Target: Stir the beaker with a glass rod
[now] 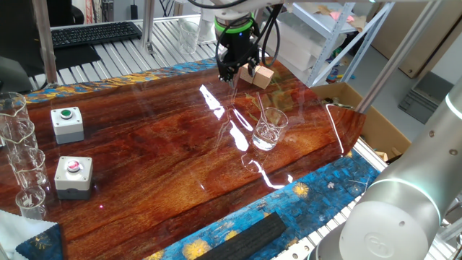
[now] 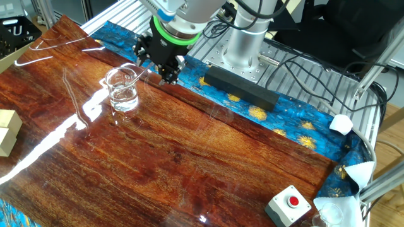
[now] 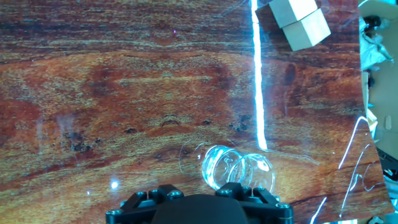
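Note:
The beaker is a short clear glass standing upright on the wooden table, right of middle. It also shows in the other fixed view and at the bottom of the hand view. A thin clear glass rod seems to lean in the beaker, with its upper end sticking out over the rim. It is faint in the other fixed view. My gripper hangs above the table beside the beaker, apart from it. Its fingertips are out of the hand view, and I cannot make out the jaw gap.
Two pale wooden blocks lie behind the gripper. Two button boxes and tall glass cylinders stand at the left. A black bar lies on the blue cloth by the robot base. A cardboard box sits past the right edge.

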{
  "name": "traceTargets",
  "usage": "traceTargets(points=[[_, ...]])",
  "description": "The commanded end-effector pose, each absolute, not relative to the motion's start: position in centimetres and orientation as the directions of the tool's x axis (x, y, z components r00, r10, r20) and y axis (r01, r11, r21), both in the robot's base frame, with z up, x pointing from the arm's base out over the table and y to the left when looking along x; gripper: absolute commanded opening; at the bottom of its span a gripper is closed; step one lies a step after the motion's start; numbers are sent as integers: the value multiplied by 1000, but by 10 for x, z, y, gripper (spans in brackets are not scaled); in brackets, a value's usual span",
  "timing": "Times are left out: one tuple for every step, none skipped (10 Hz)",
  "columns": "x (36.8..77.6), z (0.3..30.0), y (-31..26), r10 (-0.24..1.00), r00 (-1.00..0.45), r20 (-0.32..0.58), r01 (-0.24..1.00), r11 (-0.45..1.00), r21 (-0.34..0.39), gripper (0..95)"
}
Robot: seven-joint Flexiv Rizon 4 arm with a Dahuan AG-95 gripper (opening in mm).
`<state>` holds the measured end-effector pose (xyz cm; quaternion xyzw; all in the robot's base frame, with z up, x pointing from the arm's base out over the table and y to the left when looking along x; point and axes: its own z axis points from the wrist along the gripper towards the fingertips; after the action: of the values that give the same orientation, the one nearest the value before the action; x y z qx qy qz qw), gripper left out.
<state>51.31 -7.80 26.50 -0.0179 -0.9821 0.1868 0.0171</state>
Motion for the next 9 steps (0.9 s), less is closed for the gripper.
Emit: traceTargets(points=[[514, 267, -82, 34, -999, 30, 21, 930, -366, 570], [515, 268, -84, 31, -999, 32, 17, 931, -363, 570], [516, 269, -85, 30, -999, 34, 16, 933, -360, 570], [516, 269, -86, 30, -999, 39, 14, 934, -356, 570], [516, 269, -87, 22, -999, 45, 5, 935, -355, 570], [516, 269, -87, 10, -999, 52, -9, 935, -354, 570], [516, 269, -87, 2, -999, 54, -17, 936, -351, 380], [516, 269, -87, -17, -998, 62, -38, 939, -343, 380], [516, 269, -87, -32, -997, 67, -53, 940, -337, 190]])
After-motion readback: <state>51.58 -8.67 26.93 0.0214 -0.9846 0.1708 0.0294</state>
